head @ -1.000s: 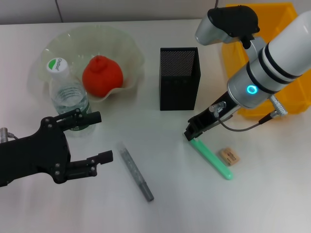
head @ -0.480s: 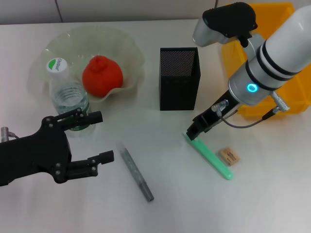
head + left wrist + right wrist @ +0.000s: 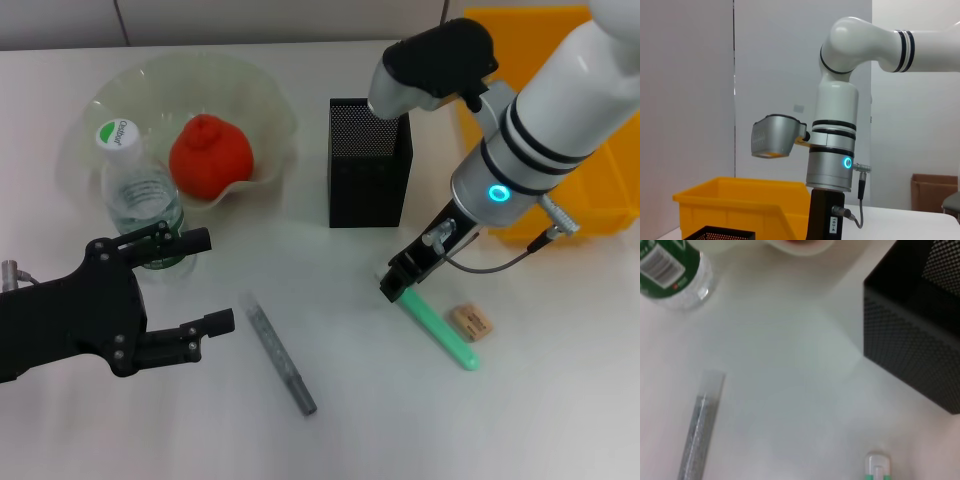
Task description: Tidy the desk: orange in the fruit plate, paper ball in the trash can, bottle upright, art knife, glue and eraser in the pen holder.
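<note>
One orange (image 3: 210,155), one bottle (image 3: 140,195), one eraser (image 3: 470,322).

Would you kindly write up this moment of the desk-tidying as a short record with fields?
orange: in the fruit plate
bottle: upright, in front of the plate
pen holder: upright at mid-desk
trash can: yellow, far right
green stick: lying flat near the eraser
grey stick: lying flat, front centre
right end effector: at the green stick's upper end
left end effector: open, near the bottle, holding nothing
paper ball: not visible
</note>
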{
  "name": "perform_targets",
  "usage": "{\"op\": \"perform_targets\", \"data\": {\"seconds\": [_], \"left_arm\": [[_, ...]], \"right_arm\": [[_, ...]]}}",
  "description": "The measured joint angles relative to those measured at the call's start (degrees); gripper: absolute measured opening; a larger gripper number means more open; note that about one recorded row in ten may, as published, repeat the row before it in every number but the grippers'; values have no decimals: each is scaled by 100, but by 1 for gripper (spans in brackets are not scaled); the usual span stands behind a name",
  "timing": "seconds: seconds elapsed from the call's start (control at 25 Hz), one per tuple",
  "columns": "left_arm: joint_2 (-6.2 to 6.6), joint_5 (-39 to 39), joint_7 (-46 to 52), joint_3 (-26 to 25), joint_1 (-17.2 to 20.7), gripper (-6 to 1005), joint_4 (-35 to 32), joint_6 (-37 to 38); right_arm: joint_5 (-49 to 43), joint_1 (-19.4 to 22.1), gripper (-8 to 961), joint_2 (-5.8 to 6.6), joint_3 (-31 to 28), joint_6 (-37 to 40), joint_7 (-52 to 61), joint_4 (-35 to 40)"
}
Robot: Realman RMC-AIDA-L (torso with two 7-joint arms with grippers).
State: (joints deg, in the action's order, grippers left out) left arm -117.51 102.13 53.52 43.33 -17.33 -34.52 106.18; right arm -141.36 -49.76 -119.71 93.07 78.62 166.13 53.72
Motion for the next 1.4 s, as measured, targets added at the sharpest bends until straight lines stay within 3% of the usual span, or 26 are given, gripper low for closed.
{"op": "perform_targets", "data": {"seconds": [0.28,0.48,0.68,0.92,1.16,1.4], "left_arm": [[0,-13,0,0,17,813,-2,10],[0,-36,0,0,26,813,0,18],[0,-50,0,0,37,813,7,18],[0,-53,0,0,38,813,7,18],[0,-54,0,0,48,813,16,26],[1,-53,1,0,55,813,16,60]], "right_arm": [[27,-88,422,-9,180,-50,-5,-90],[31,-217,340,-9,371,-57,-10,-268],[32,-246,189,-9,377,-59,-10,-285],[38,-212,175,-9,372,-61,-42,-220],[176,153,175,26,240,60,-56,665],[448,775,176,25,-354,413,-427,2047]]}}
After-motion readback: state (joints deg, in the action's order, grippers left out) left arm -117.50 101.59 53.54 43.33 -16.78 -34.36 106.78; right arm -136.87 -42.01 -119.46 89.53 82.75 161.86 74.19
